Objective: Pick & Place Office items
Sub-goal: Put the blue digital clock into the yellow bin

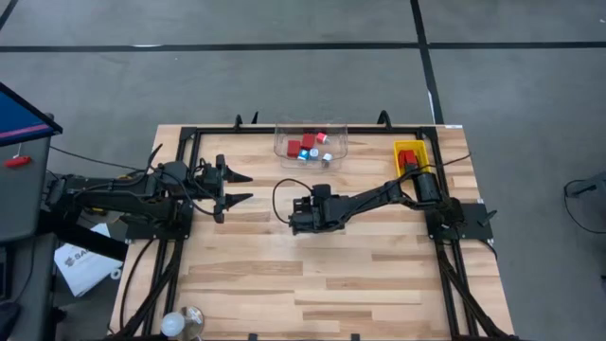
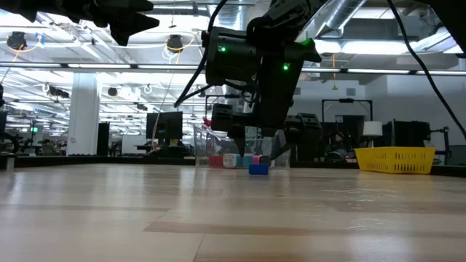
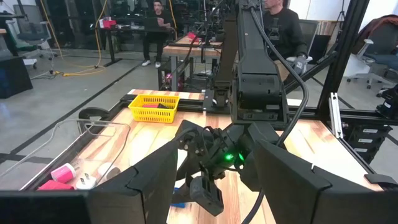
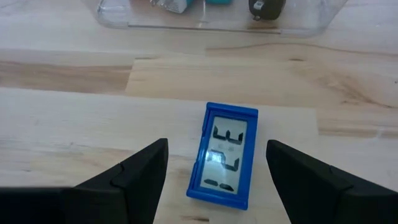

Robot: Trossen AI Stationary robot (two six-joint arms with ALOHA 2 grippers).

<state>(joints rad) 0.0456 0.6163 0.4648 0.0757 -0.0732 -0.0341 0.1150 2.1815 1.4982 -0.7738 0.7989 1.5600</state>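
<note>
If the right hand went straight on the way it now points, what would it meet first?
Most likely the flat blue rectangle lying on the table: the right hand points down at it, open fingers either side. The clear tub sits farther on, though depth is hard to judge.

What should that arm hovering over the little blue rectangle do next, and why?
Probably lower straight down and close. The right gripper hangs above the blue rectangle with its jaws open on either side, and the piece lies flat on the table, short of the clear tub. The left gripper waits apart.
</note>
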